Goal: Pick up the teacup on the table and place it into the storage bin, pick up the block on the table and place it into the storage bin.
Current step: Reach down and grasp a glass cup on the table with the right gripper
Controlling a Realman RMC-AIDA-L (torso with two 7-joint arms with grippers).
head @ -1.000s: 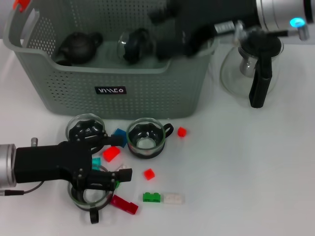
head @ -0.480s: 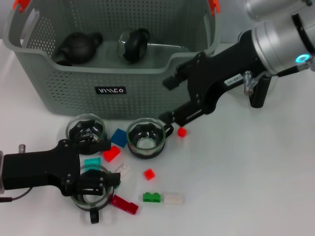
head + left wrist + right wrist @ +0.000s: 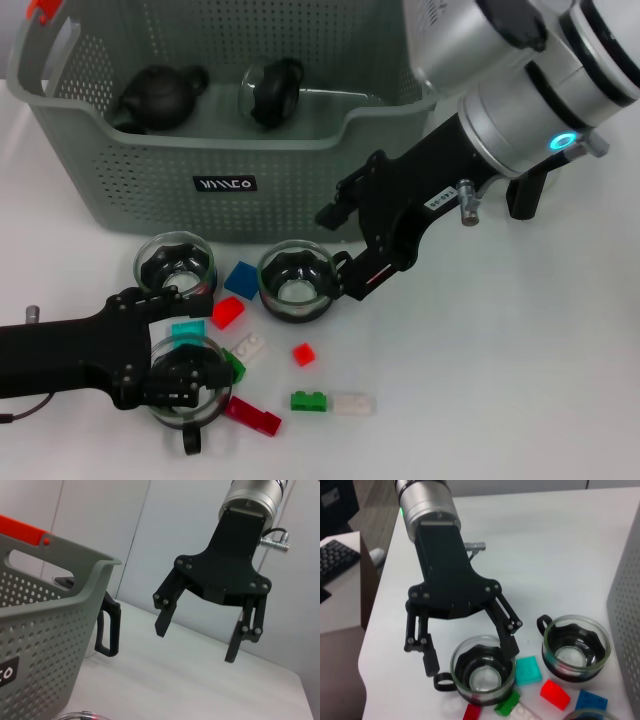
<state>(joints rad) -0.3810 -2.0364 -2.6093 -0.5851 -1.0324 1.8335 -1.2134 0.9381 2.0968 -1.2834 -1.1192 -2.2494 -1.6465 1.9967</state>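
Three glass teacups with dark liners stand on the white table: one at the left (image 3: 177, 265), one in the middle (image 3: 295, 280), one nearest me (image 3: 185, 390). My left gripper (image 3: 200, 335) is open and hangs above the nearest teacup (image 3: 482, 672). My right gripper (image 3: 345, 250) is open, empty, just right of the middle teacup, and it also shows as the open right gripper (image 3: 197, 640). Loose blocks lie between the cups, among them a blue block (image 3: 240, 278) and a red block (image 3: 227, 312). The storage bin (image 3: 120, 190) stands behind.
A black teapot (image 3: 155, 95) and a glass cup (image 3: 270, 90) lie inside the bin. The carafe's black handle (image 3: 525, 195) shows behind my right arm. Green (image 3: 308, 401), white (image 3: 352, 404) and dark red (image 3: 252, 415) blocks lie near the front edge.
My right arm came down from over the bin to above the table beside the middle teacup, covering a small red block. My left gripper drew back left over the nearest teacup.
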